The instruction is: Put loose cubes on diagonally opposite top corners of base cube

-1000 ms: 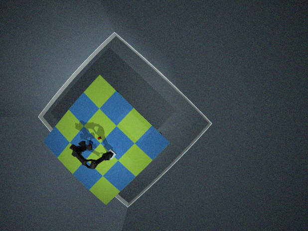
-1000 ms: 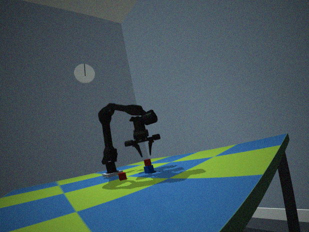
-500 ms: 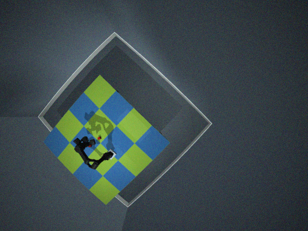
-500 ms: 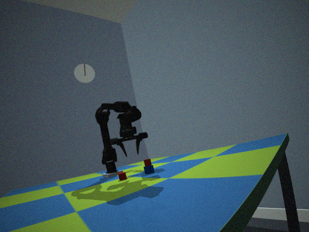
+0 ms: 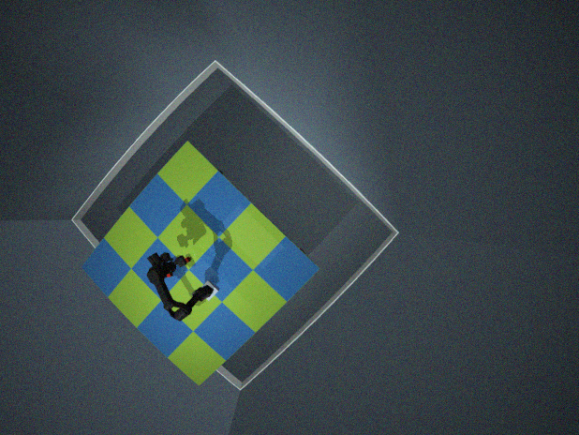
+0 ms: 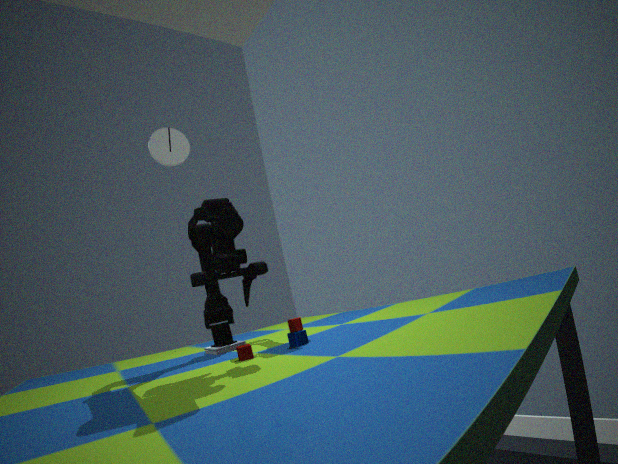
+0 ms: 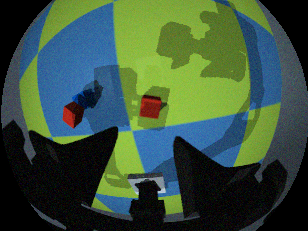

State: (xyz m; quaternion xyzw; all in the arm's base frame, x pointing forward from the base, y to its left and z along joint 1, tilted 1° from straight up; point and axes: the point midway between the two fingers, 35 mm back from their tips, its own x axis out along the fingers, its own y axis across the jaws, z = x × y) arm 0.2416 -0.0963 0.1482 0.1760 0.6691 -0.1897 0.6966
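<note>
The blue base cube (image 6: 298, 339) (image 7: 86, 99) stands on the checkered table. One red cube (image 6: 295, 324) (image 7: 73, 115) (image 5: 169, 276) rests on top of it, set toward one side in the exterior view; which corner it caps is too small to tell. The other red cube (image 6: 245, 352) (image 7: 150, 107) (image 5: 187, 259) lies on a green square near the arm's base. My gripper (image 7: 146, 136) is open and empty, raised well above the table. In the wrist view the lone red cube shows beyond the gap between the fingertips, and the stack lies to the left.
The arm's pale base plate (image 5: 213, 291) (image 6: 212, 350) (image 7: 140, 177) is close to the lone red cube. The arm's dark shadow falls across the checkered table (image 5: 269, 302) (image 6: 425, 390). A round clock (image 6: 169, 146) hangs on the wall behind.
</note>
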